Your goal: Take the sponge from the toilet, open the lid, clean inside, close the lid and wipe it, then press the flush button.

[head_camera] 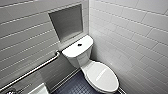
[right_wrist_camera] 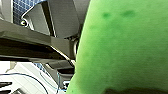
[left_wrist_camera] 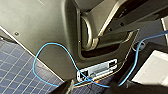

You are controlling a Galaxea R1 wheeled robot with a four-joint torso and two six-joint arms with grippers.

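The white toilet point(head_camera: 86, 63) stands in the corner with its glossy oval lid point(head_camera: 102, 76) down. On the flat tank top, the small dark flush button point(head_camera: 79, 45) sits in the middle. The bright green sponge point(right_wrist_camera: 125, 50) looms very close in the right wrist view, and my right gripper is shut on it. The left wrist view looks at the robot's own dark body with a looping blue cable point(left_wrist_camera: 50, 50) over the tiled floor point(left_wrist_camera: 15, 67). My left gripper is open and holds nothing.
A metal grab bar point(head_camera: 32, 71) runs along the tiled left wall. A recessed niche point(head_camera: 66, 22) sits above the tank. The tiled right wall stands close beside the bowl. Dark blue floor tiles point(head_camera: 75, 86) lie in front of the toilet. A white object point(head_camera: 40, 90) is at the lower left.
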